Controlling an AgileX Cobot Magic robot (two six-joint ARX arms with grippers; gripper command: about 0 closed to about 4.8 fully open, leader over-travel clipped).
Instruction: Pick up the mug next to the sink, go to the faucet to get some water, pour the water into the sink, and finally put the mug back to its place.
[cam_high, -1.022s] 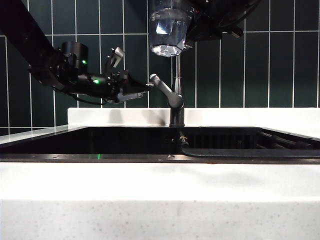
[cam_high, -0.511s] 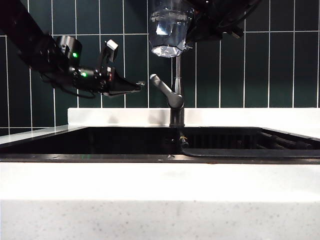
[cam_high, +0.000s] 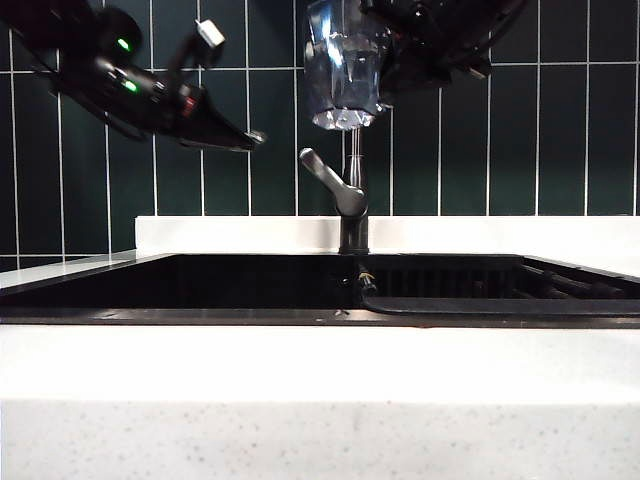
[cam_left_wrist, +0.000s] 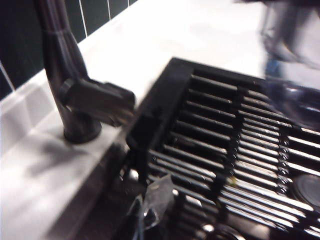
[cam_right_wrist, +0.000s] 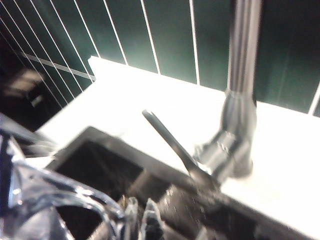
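Note:
The clear glass mug (cam_high: 345, 65) hangs high in front of the faucet's pipe, tipped a little, with its base above the lever. My right gripper (cam_right_wrist: 142, 222) is shut on the mug, whose glass handle shows beside the fingertips. The faucet's angled lever (cam_high: 325, 172) points left, with no gripper on it. My left gripper (cam_high: 252, 137) is shut and empty, up in the air to the left of the lever. In the left wrist view the faucet's base (cam_left_wrist: 77, 127) and the sink's ribbed rack (cam_left_wrist: 235, 150) lie below it.
The black sink (cam_high: 200, 285) spans the white speckled countertop (cam_high: 320, 400). Dark green tiles (cam_high: 560, 140) form the back wall behind a white ledge (cam_high: 230, 232). The ribbed rack (cam_high: 470, 280) fills the sink's right half.
My left gripper has shut, drawn back from the lever and risen up to the left. The mug has tipped slightly and sits a little lower.

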